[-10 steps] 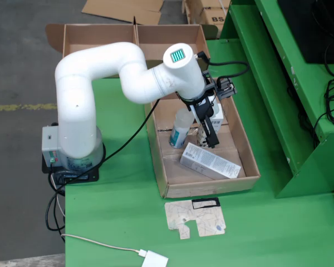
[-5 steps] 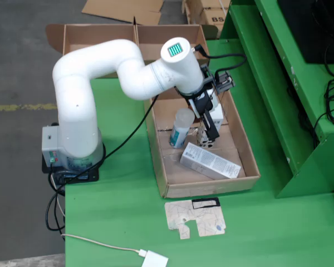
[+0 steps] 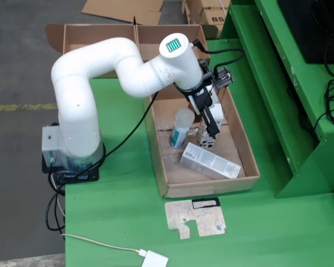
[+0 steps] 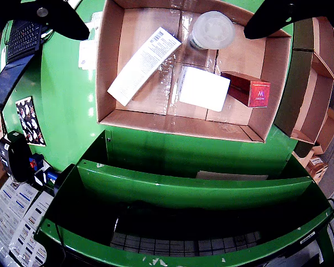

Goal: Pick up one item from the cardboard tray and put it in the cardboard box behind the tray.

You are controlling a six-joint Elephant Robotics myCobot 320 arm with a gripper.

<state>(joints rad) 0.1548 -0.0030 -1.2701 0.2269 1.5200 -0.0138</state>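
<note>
Cardboard tray [image 3: 250,161] on your green table [image 3: 122,211] holds a long white carton [image 4: 144,57], a clear bottle [image 4: 211,30], a white box [image 4: 204,88] and a red box [image 4: 246,89]. Your gripper [image 3: 210,138] hangs above them, jaws spread wide, holding nothing.

Readable text is scarce. Wrist view: red box [image 4: 249,90] in the cardboard tray [image 4: 108,67] has a white "W" on its end face, with a line of small print under it that's too fine to read. Long white carton [image 4: 143,58] carries a barcode label near one end, digits illegible. Fixed view: brown carton [image 3: 210,12] on the floor at the top edge shows "BS", probably cut off. Green display [image 3: 173,45] on the arm's joint cap: no legible characters.
</note>
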